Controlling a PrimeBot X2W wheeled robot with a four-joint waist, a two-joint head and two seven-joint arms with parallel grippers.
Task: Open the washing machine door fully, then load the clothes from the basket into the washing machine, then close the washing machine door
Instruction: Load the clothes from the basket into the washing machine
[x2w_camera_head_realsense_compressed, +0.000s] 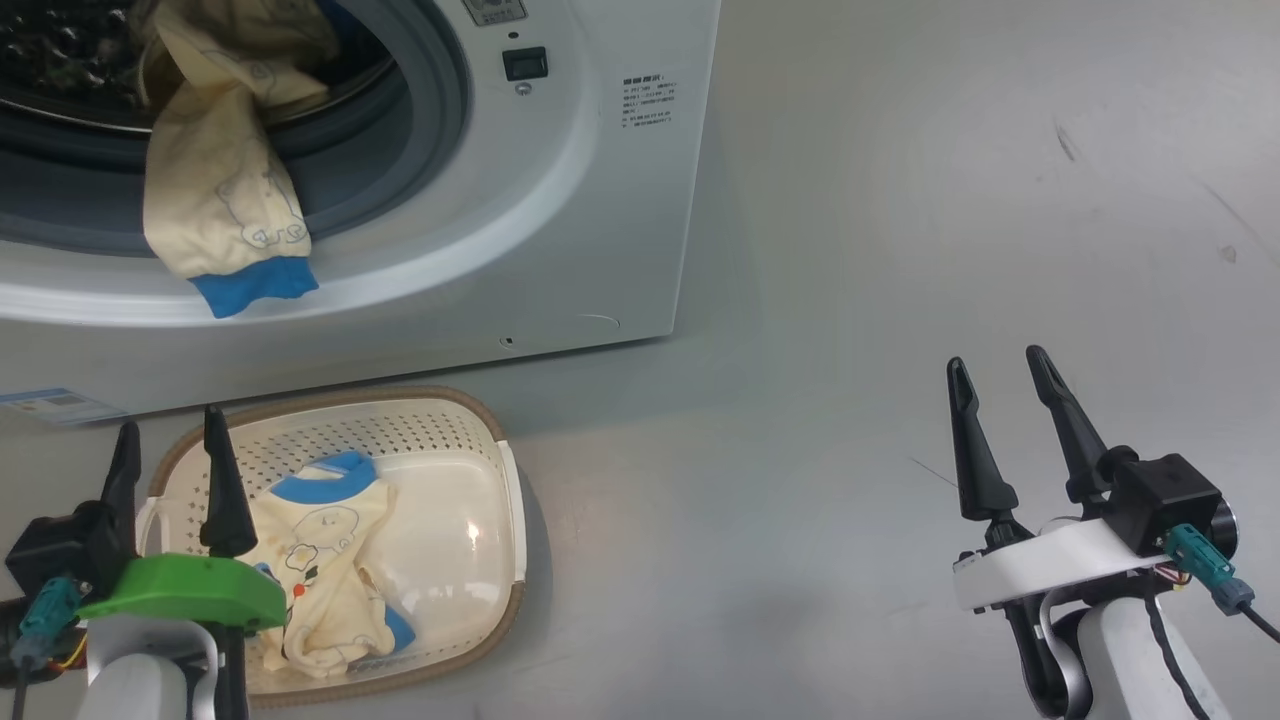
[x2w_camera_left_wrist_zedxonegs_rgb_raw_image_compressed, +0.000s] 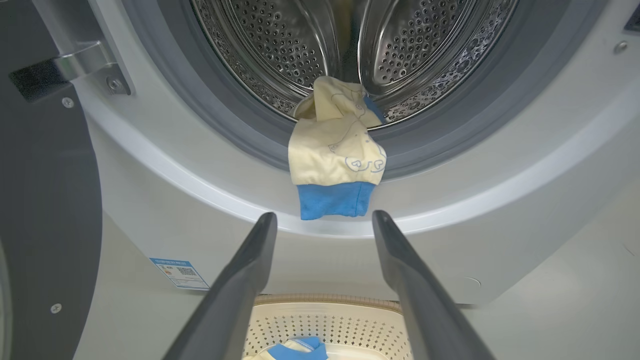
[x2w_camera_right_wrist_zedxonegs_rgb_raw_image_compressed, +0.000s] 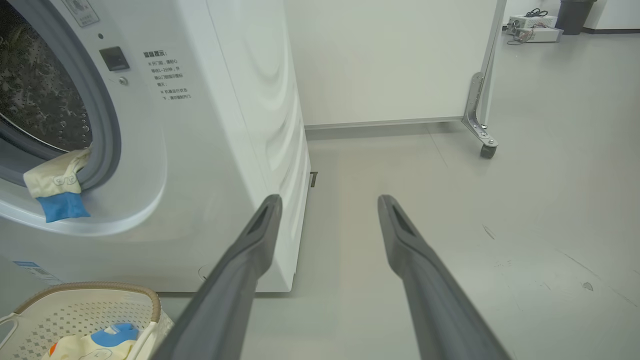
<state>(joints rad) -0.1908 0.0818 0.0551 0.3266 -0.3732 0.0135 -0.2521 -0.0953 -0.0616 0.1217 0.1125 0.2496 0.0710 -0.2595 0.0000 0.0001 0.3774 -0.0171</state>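
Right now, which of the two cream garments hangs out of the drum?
The draped garment on the washing machine gasket, blue cuff dangling down the front. The other garment lies crumpled in the basket.

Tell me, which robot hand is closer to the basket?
Left. The left gripper, open, hovers at the left end of the basket. The right gripper, also open, is well off to the basket's right, over the floor.

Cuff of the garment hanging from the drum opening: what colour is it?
Plain blue; the cuff shows best in the left wrist view.
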